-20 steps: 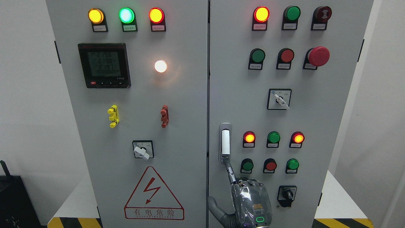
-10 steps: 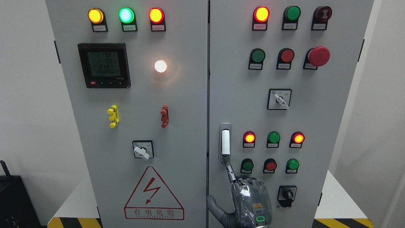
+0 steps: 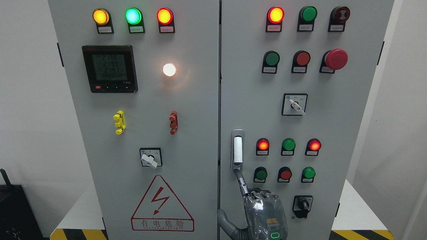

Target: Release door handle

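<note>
The door handle [image 3: 238, 150] is a white bar in a grey recessed plate, upright at the left edge of the cabinet's right door [image 3: 333, 126]. My right hand [image 3: 258, 208] rises from the bottom edge just below it. Its index finger [image 3: 242, 183] is stretched up, with the tip at the handle plate's lower end. The thumb [image 3: 224, 218] is spread out to the left and the other fingers are bent at the knuckles. The hand grasps nothing. The left arm is out of view.
Both grey cabinet doors are shut, with the seam [image 3: 220, 100] between them. Round buttons [image 3: 261, 174] and a black rotary switch [image 3: 303, 204] sit right of the hand. A warning triangle [image 3: 162, 205] is on the left door. Yellow-black floor tape [image 3: 360, 234] marks the base.
My right hand has barely moved; the index fingertip is still at the handle's lower end. The doors have not moved.
</note>
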Controlling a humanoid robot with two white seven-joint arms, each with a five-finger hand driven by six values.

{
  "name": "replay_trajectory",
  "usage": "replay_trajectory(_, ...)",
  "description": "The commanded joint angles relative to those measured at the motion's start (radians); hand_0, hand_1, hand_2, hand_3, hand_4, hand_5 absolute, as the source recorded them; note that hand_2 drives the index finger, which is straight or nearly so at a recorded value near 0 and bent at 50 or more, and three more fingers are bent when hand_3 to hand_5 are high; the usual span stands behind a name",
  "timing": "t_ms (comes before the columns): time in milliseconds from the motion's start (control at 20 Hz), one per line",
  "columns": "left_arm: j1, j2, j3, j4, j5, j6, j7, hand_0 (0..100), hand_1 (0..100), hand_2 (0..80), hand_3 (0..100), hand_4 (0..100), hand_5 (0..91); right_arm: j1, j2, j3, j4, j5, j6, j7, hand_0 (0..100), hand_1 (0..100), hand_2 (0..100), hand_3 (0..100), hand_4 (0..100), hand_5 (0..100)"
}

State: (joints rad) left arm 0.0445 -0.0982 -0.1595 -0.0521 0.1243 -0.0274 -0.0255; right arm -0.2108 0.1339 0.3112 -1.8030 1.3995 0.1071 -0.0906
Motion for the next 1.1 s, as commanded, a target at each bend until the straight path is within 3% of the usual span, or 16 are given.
replay_trajectory(0,0.000,0.000,0.000,0.000,0.000,-0.002,-0.001,0,0,3.1,17,13,0.0,0.017,0.000,0.023,-0.070,-0.001,-0.001,0.000,27,31,0,84,81,73)
replay_trajectory(601,0.000,0.000,0.000,0.000,0.000,0.000,-0.001,0,0,3.2,17,13,0.0,0.077,0.000,0.016,-0.186,-0.004,-0.084,-0.005,35,35,2,77,76,69)
replay_trajectory(1052,0.000,0.000,0.000,0.000,0.000,0.000,-0.001,0,0,3.3,17,13,0.0,0.106,-0.005,0.009,-0.280,-0.054,-0.093,-0.005,36,37,24,69,67,59)
